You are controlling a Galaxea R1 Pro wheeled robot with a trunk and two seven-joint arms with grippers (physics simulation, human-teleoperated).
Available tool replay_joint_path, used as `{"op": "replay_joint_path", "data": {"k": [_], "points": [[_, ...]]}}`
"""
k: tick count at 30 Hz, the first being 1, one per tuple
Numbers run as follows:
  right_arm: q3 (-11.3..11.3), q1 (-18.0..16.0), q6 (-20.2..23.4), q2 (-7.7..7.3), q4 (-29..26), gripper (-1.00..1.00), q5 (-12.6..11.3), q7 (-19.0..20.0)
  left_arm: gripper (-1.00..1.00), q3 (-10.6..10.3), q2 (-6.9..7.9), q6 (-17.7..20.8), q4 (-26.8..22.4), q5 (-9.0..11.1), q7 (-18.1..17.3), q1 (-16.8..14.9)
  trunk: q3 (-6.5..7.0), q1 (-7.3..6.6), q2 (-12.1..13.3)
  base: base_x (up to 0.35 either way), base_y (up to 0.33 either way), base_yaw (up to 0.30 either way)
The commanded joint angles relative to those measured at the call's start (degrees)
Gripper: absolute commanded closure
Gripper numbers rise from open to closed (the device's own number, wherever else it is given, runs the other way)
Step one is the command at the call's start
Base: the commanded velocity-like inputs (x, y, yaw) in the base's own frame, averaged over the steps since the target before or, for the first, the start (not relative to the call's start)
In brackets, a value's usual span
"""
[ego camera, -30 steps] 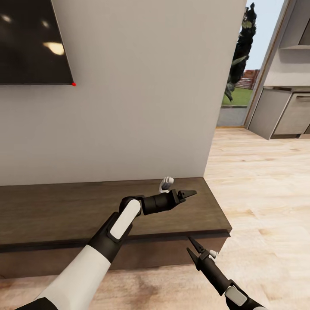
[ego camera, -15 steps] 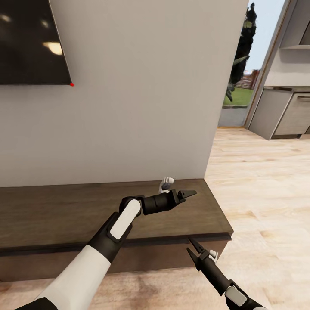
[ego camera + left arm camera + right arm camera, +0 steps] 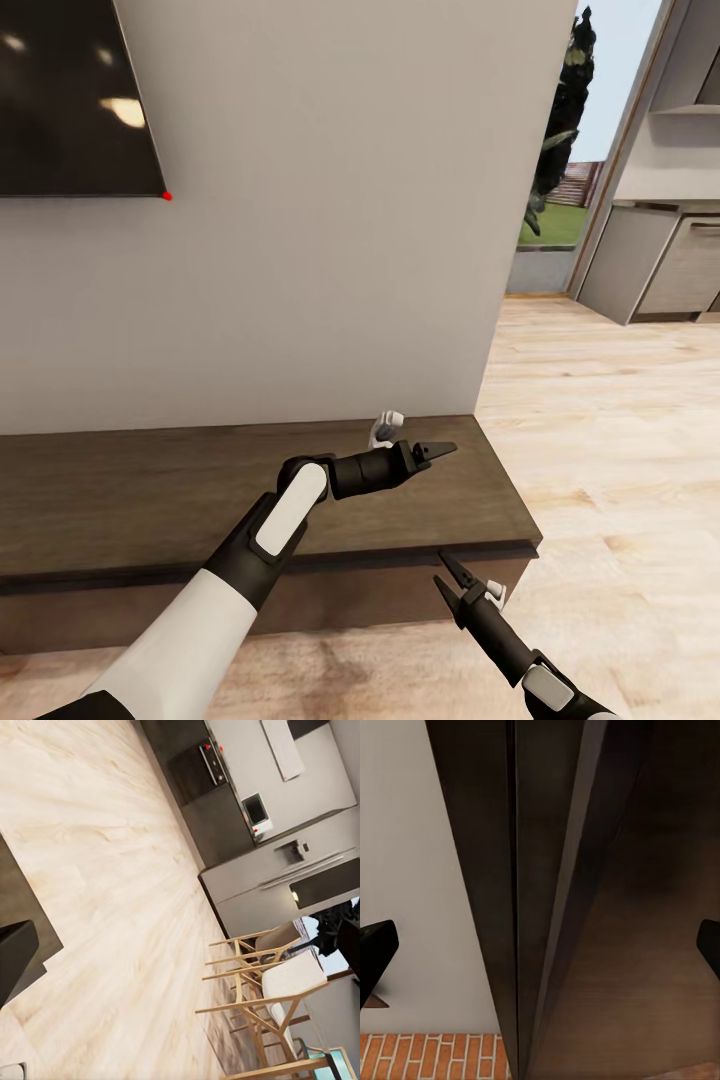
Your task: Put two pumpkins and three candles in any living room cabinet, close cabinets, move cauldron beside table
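Head view first: the long, low dark-brown wooden cabinet runs along the foot of the plain grey wall, its long axis lying side to side, its flat top bare wood grain and its front face shut flush under the overhanging top edge. Its right end stops just short of the wall's corner, where pale wood-plank floor opens toward a doorway with greenery outside and light grey kitchen units. Up at the left, the corner of a black wall-mounted screen hangs above the cabinet.

Left gripper hovers over the cabinet's top near its right end, its dark fingers spread wide apart and aimed rightward, holding nothing. Left wrist view looks past the cabinet's end across the floor to pale wooden chairs with white cushions.

Right gripper sits lower, just in front of the cabinet's front right corner, fingers spread in a V and empty. Right wrist view stares straight at the dark front panel, with one black fingertip at each side, well apart.
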Motion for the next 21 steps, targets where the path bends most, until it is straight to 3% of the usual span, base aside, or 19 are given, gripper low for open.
{"op": "replay_joint_path", "data": {"k": [1, 18, 21], "points": [[0.43, -0.03, 0.53, -0.03, 0.01, -1.00, -0.60, 0.15, -1.00, 0.04, -0.01, 0.22, 0.03, 0.02, -0.13, -0.03, -0.05, -0.01, -0.02, 0.000, 0.000, 0.000], [0.42, -0.06, 0.53, -0.03, 0.01, -1.00, -0.59, 0.15, -1.00, 0.04, -0.01, 0.22, 0.05, 0.02, -0.14, -0.03, -0.05, -0.01, -0.02, 0.000, 0.000, 0.000], [0.47, -0.06, 0.53, -0.03, 0.00, -1.00, -0.54, 0.27, -1.00, 0.04, -0.01, 0.22, 0.05, 0.02, -0.14, -0.03, -0.71, 0.06, -0.06, 0.000, 0.000, 0.000]]}}
